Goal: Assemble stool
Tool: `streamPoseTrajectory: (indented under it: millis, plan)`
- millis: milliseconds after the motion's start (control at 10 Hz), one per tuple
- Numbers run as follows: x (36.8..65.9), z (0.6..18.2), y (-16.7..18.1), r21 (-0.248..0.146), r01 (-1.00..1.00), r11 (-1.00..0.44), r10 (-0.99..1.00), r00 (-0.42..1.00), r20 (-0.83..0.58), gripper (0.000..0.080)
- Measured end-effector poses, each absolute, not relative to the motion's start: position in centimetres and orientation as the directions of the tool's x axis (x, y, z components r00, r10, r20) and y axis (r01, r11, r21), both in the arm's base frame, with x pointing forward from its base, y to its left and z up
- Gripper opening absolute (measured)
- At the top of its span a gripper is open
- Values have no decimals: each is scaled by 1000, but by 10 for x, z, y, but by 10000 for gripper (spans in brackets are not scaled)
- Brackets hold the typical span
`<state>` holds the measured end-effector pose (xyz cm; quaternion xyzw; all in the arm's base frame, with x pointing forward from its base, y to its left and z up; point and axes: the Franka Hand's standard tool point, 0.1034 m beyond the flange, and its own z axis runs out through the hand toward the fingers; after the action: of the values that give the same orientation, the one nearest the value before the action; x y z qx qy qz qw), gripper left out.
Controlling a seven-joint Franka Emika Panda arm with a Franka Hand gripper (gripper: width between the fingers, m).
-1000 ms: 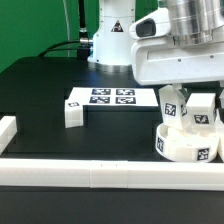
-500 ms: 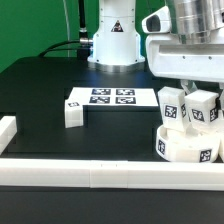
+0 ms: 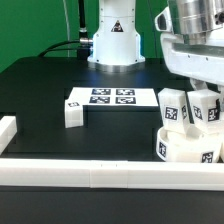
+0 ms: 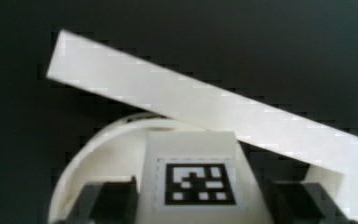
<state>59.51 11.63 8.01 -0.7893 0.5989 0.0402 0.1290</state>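
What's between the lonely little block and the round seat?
Between the lone leg block and the seat only bare table shows in the exterior view; the marker board lies farther back.

Leg [image 4: 197,160] sits between two dark fingers [image 4: 101,200], one at its 9 o'clock, one at its 3 o'clock, both close against its sides. Gripper [image 4: 202,198] is closed on the leg. Black-and-white tag [image 4: 197,183] faces the camera, blurred. White seat [image 4: 94,150] curves out behind the leg toward 9–11 o'clock. Long white rail [image 4: 194,85] crosses the black table [image 4: 34,130] diagonally, 10 to 4 o'clock.
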Motion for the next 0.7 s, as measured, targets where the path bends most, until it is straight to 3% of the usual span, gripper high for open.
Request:
streamPoseTrajectory:
  millis: [700]
  plan:
    - [594,79,132,-72,-987,146,-937,-115,-329,339]
